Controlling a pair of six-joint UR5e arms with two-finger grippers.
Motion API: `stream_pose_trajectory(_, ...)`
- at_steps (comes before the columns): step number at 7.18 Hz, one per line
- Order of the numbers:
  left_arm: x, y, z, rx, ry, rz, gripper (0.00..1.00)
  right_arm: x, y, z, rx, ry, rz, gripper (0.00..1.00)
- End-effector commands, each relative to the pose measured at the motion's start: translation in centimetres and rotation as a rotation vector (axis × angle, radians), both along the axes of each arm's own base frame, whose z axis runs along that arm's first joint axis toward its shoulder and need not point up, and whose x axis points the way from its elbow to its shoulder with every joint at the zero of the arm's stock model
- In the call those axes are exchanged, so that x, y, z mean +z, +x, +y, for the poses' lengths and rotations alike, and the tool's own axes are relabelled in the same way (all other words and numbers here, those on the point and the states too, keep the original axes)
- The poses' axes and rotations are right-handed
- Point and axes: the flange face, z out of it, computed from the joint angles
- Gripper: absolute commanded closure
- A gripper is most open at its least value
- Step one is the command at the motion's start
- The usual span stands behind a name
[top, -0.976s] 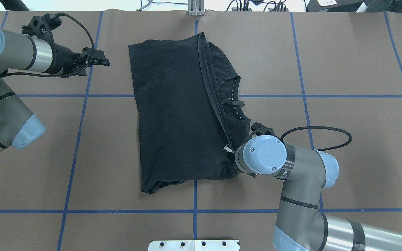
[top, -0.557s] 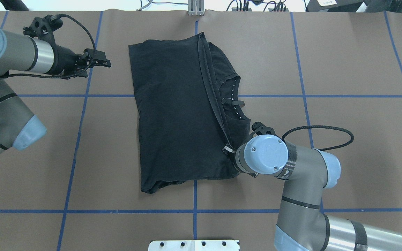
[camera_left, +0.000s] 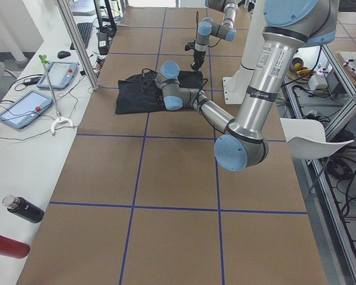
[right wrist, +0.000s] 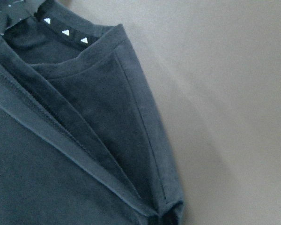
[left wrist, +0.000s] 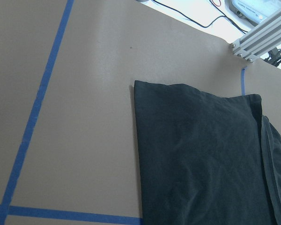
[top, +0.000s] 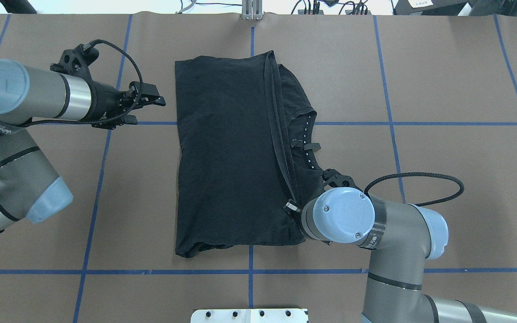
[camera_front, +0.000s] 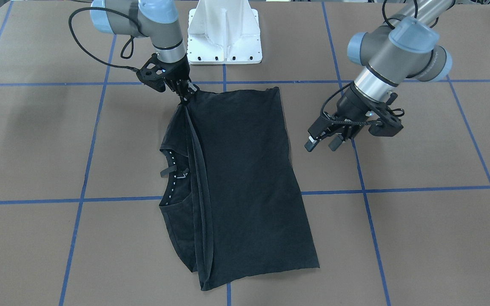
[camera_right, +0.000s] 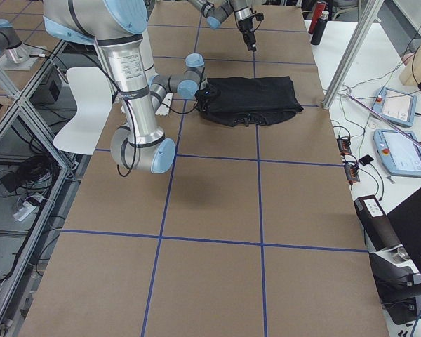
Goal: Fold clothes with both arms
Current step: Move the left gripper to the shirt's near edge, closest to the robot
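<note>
Where the T-shirt lies: middle of the desk; black, folded lengthwise into a long panel running near to far, plain side up.
Collar: exposed along the T-shirt's right edge, its inner tape dotted with small white triangles.
Right gripper: clenched on the T-shirt's near right corner, where the folded edge ends; the cloth is drawn up slightly to it.
Left gripper: released, jaws apart, held above the desk just left of the T-shirt's far half, apart from the cloth.
Blue tape: grid lines on the brown desk surface, passing beneath the T-shirt.
</note>
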Motion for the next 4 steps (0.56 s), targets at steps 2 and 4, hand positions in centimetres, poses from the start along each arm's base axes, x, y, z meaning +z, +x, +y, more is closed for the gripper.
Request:
stream_pose_trajectory(2, 2.1, 7.0, 11.6, 0.027, -0.142, 0.017, 0.06, 0.0, -0.5, 3.5, -0.016, -0.045, 0.010, 1.00)
stream_pose_trajectory(4, 3.9, 9.6, 17.1, 0.067, -0.232, 0.006, 0.15, 0.5, -0.4, 3.5, -0.016, -0.047, 0.017, 1.00)
